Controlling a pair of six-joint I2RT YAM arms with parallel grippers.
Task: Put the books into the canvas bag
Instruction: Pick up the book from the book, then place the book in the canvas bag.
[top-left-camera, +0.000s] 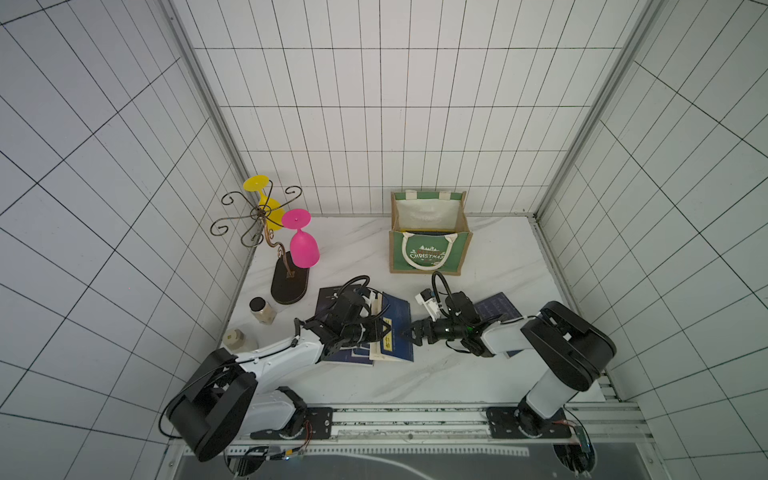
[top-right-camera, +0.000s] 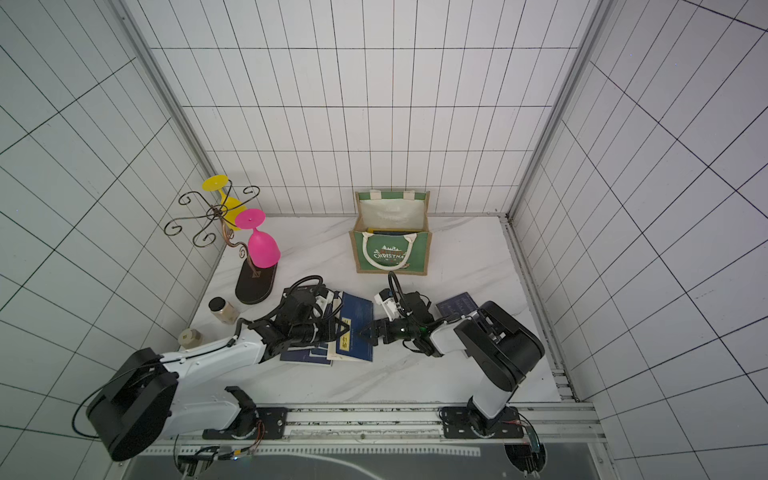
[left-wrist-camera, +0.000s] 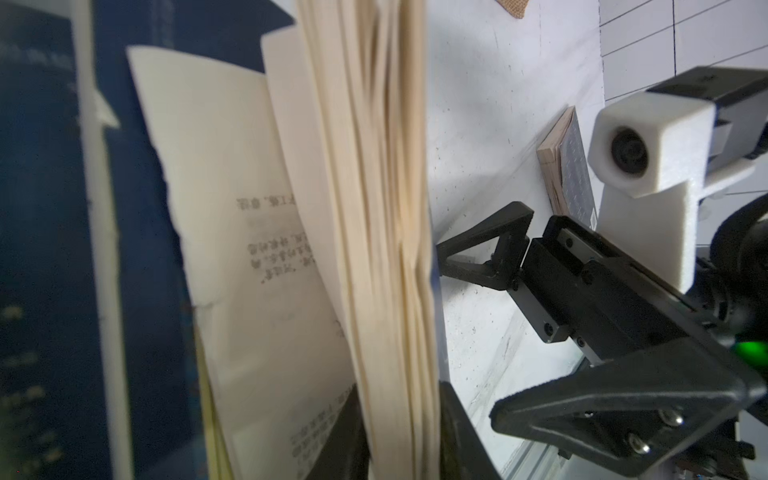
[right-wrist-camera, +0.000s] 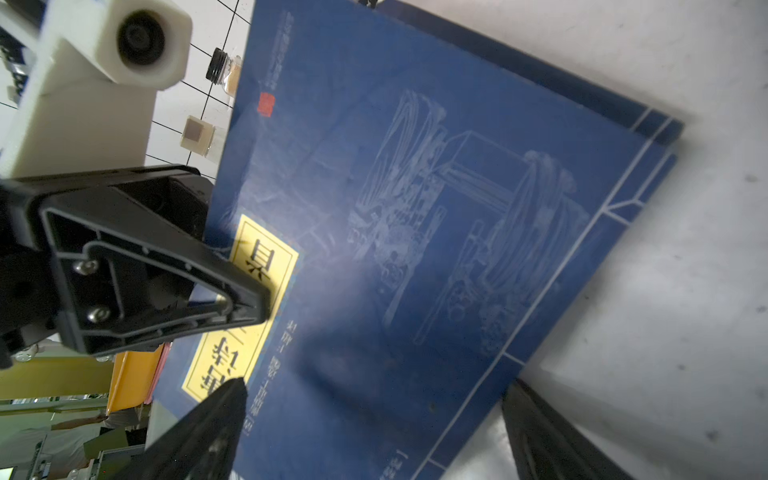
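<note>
Both arms hide much of the navy books (top-left-camera: 351, 358) piled on the bench (top-left-camera: 415, 382); a stray navy book (top-left-camera: 498, 305) peeks from under the right arm (top-left-camera: 503, 336). The left wrist view shows the left tool (top-left-camera: 385, 328) clamped on the yellow-labelled top book (right-wrist-camera: 415, 208), its cream pages (left-wrist-camera: 386, 249) fanned. The right tool (top-left-camera: 406, 333) gapes beside it. The green CHRISTMAS canvas bag (top-left-camera: 430, 253) stands behind, book edges (top-left-camera: 424, 231) inside.
</note>
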